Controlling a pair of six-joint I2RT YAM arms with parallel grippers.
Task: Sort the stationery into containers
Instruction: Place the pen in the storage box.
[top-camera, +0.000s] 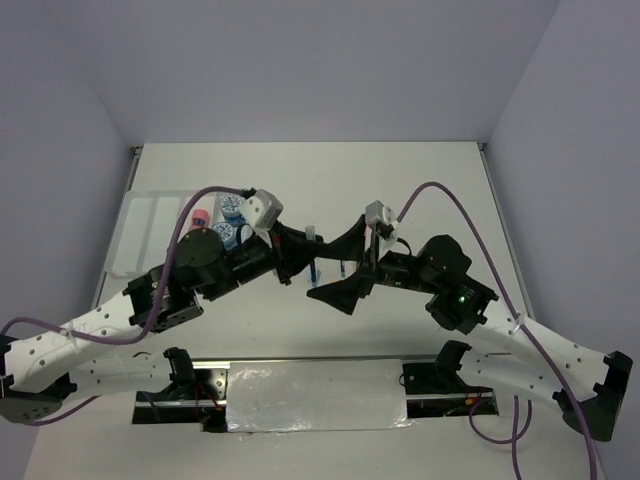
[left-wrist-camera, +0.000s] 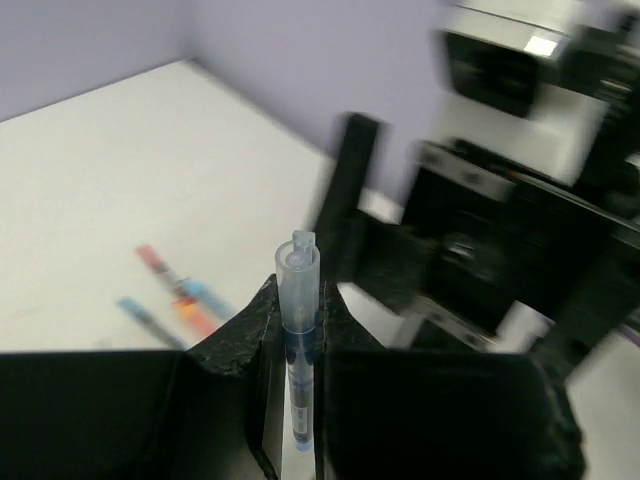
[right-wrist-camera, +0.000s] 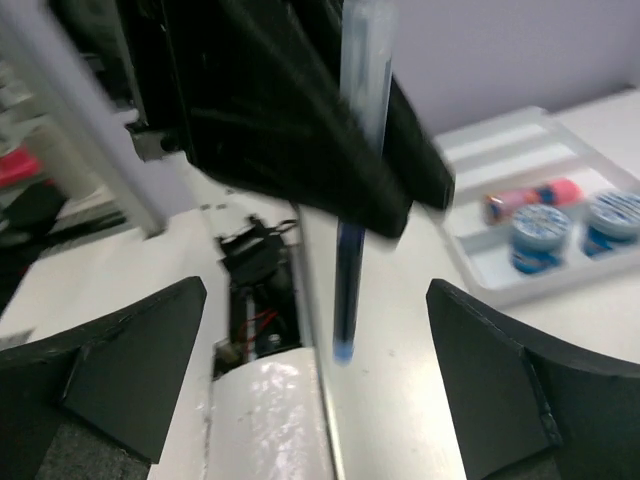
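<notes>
My left gripper (top-camera: 300, 255) is shut on a blue pen (top-camera: 313, 252) with a clear cap and holds it above the table. In the left wrist view the pen (left-wrist-camera: 299, 330) stands pinched between the two fingers (left-wrist-camera: 240, 340). My right gripper (top-camera: 345, 268) is open wide and empty, facing the left gripper close by. In the right wrist view the pen (right-wrist-camera: 355, 200) hangs between its spread fingers (right-wrist-camera: 120, 350). The white tray (top-camera: 140, 235) at the left holds a pink-orange cylinder (top-camera: 200, 215) and two blue-white rolls (top-camera: 231, 205).
A red-orange pen (left-wrist-camera: 178, 288) and a thin blue pen (left-wrist-camera: 140, 313) lie on the table beyond the left gripper. The tray (right-wrist-camera: 500, 150) with the cylinder (right-wrist-camera: 530, 197) and rolls (right-wrist-camera: 538, 235) shows in the right wrist view. The two arms nearly touch at mid-table.
</notes>
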